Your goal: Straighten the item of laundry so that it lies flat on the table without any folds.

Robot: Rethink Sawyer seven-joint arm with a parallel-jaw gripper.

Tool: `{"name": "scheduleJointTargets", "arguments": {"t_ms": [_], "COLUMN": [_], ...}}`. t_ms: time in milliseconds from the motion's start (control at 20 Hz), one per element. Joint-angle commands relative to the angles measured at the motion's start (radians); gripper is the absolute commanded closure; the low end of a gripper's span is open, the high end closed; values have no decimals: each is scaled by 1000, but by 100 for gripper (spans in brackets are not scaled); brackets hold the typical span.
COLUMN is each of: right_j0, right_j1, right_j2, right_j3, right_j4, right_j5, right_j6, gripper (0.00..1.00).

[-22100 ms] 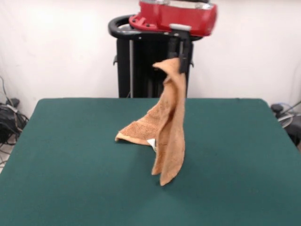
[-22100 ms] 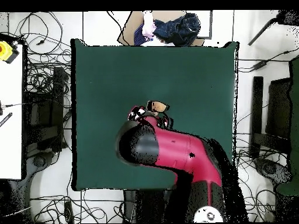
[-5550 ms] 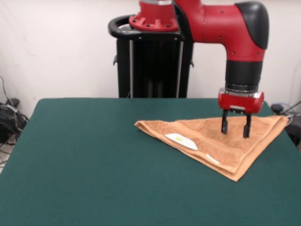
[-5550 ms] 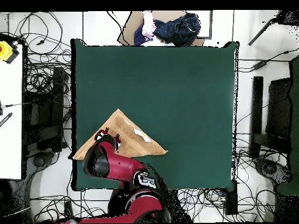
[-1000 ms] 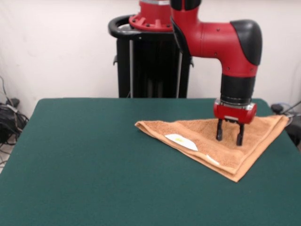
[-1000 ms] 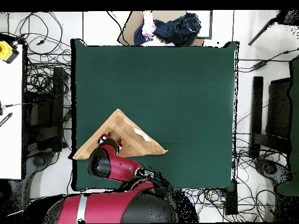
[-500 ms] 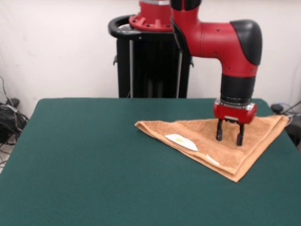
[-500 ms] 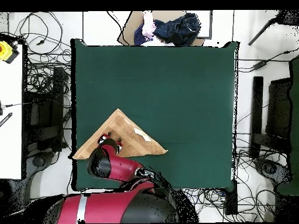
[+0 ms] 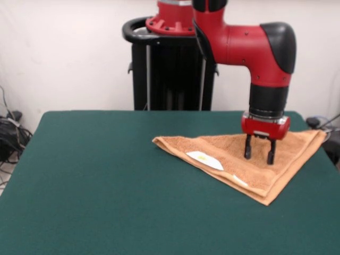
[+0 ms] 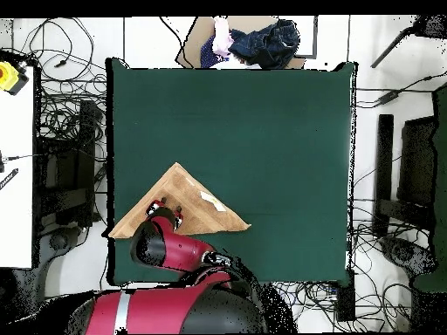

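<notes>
Front view: towel (image 9: 241, 159) lies folded into a triangle on the green table (image 9: 106, 186), right-of-centre toward the far right corner; one point faces the camera, the long edge runs along the far side, right tip reaches the table's right edge; white label (image 9: 204, 157) sits on the upper layer near the left diagonal edge; a second small white patch shows further down that edge; doubled layers visible along the near diagonal, so the fold is not yet out.

Gripper (image 9: 258, 153) points straight down over the right half of the towel; fingers (image 9: 247, 148) spread moderately wide with a clear gap, nothing between them; tips sit at the cloth surface, contact cannot be confirmed.

Overhead view: same triangle (image 10: 179, 201) at the table's (image 10: 262, 131) lower-left corner, apex pointing toward table centre, left tip at the table's left edge; the arm (image 10: 170, 249) covers part of the base edge; gripper (image 10: 164, 210) shows at the arm's end over the cloth; a pile of dark clothing shows just beyond the top edge of the table.
</notes>
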Motion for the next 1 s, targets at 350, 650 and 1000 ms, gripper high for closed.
{"name": "scheduleJointTargets", "arguments": {"t_ms": [350,650,1000], "right_j0": [17,88,262], "right_j1": [-48,-83,-109], "right_j2": [33,-41,-212], "right_j3": [-154,-156,-219], "right_j4": [154,285,515], "right_j5": [-56,42,273], "right_j6": [279,199,72], "gripper": [0,0,0]}}
